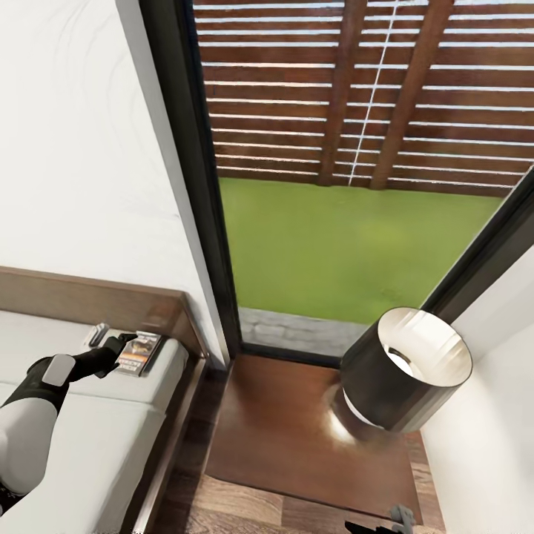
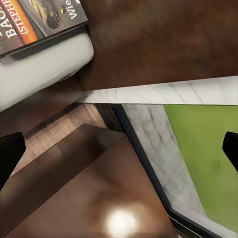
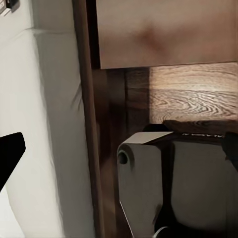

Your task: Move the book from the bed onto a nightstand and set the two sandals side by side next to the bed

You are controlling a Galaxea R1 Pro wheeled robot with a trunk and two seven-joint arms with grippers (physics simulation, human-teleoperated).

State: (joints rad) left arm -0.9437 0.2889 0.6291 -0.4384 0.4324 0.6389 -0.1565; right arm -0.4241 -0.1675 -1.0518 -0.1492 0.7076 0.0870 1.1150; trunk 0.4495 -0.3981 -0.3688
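The left hand (image 1: 124,343) is seen stretched over the bed (image 1: 89,415), fingers spread open, nothing gripped. In the head view its tips sit right at the near edge of the book (image 1: 139,352); actual contact can't be told. The book lies flat on the mattress, close to the headboard corner, long axis running roughly toward the headboard. W/ the book as landmark: the left hand is just beside it, the nightstand (image 1: 297,430) lies past the bed edge on the window side, w/ a lamp (image 1: 404,371) on its top. In the left wrist view the book (image 2: 37,22) sits at the mattress corner, the nightstand (image 2: 99,193) beyond. The right hand (image 1: 386,525) is well apart from the book, low by the nightstand front; its state cannot be told. The left arm is judged nearer for the pick.
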